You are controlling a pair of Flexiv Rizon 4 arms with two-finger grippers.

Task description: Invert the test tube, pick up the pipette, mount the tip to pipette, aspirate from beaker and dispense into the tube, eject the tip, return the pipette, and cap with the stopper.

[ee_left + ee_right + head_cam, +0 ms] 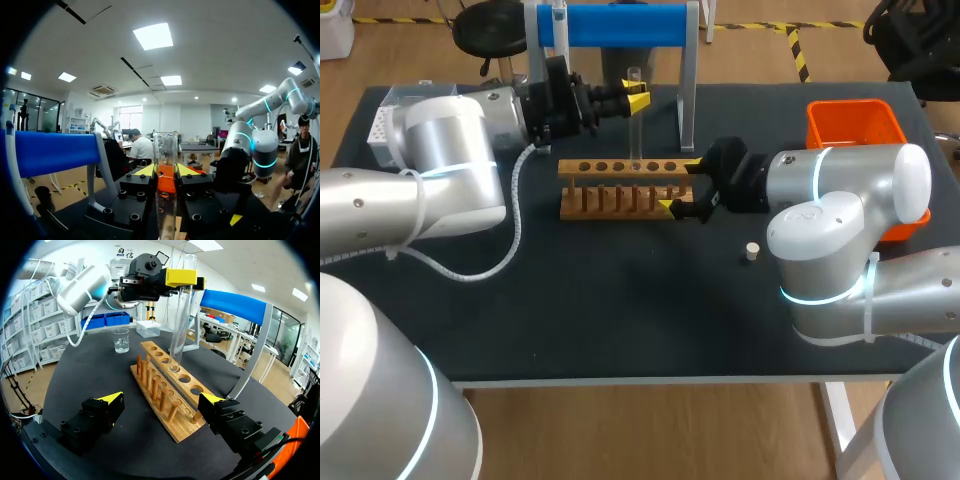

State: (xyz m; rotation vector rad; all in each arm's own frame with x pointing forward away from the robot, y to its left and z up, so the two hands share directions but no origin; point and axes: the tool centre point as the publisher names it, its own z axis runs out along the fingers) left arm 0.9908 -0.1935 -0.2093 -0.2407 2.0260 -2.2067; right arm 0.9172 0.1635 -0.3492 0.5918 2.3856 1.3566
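Test tube (pixel 635 130): upright, mouth up, foot in a hole of the wooden rack (pixel 582 205) at the middle of the counter (pixel 620 320). Its upper part is clenched in the left pincer (pixel 636 98). Right pincer (pixel 682 187) is released, fingers wide either side of the rack's right end. Judged: inversion about done; all pipetting, tip ejection and capping not yet done. Stopper (pixel 751 251) lies loose, near and right of the rack. Count: one tube, one rack, one stopper, one beaker (pixel 121 341) far left, one orange bin (pixel 855 120) far right, two pincers.

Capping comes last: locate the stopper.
Head view: the stopper lies on the table, right side, near the right gripper and right of the rack.
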